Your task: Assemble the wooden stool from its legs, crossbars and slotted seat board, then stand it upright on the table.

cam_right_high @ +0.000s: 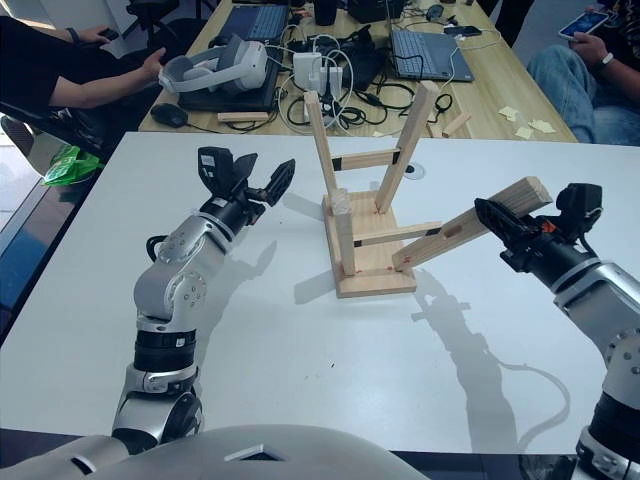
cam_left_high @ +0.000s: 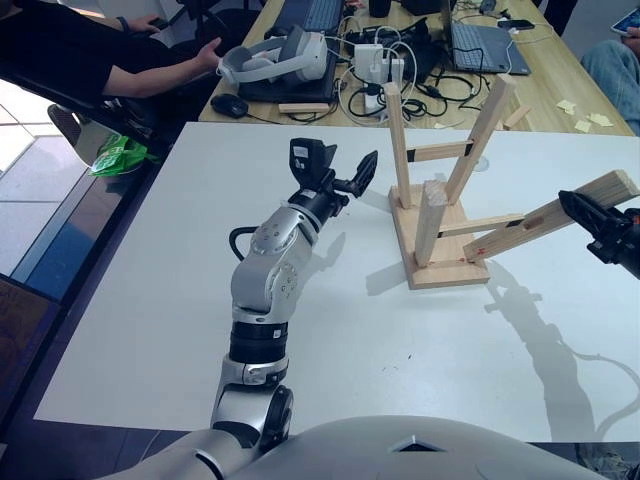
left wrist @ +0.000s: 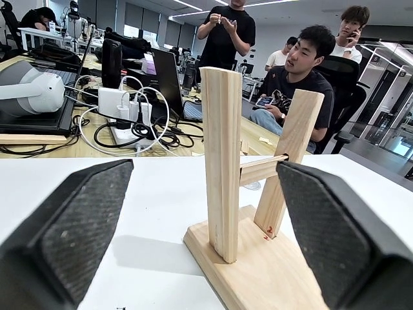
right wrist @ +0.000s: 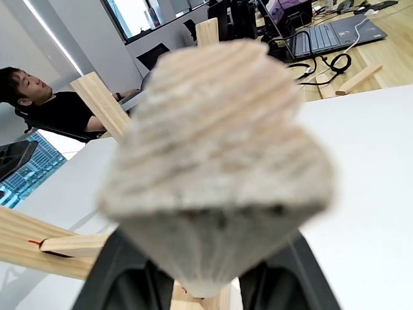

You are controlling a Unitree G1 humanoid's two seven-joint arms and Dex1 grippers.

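On the table [cam_left_high: 200,250], the pale stool [cam_left_high: 450,270] sits inverted.

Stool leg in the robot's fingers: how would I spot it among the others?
On the white table the seat board lies flat. From its near right corner that leg slants far out rightward into the right fingers; the other legs stand steeper.

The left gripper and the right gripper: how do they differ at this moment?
The left gripper is open and empty; the right gripper is shut on a tilted stool leg. The left gripper hovers apart from the upside-down stool; the right gripper clamps that leg near its free end. Both are above the white table.
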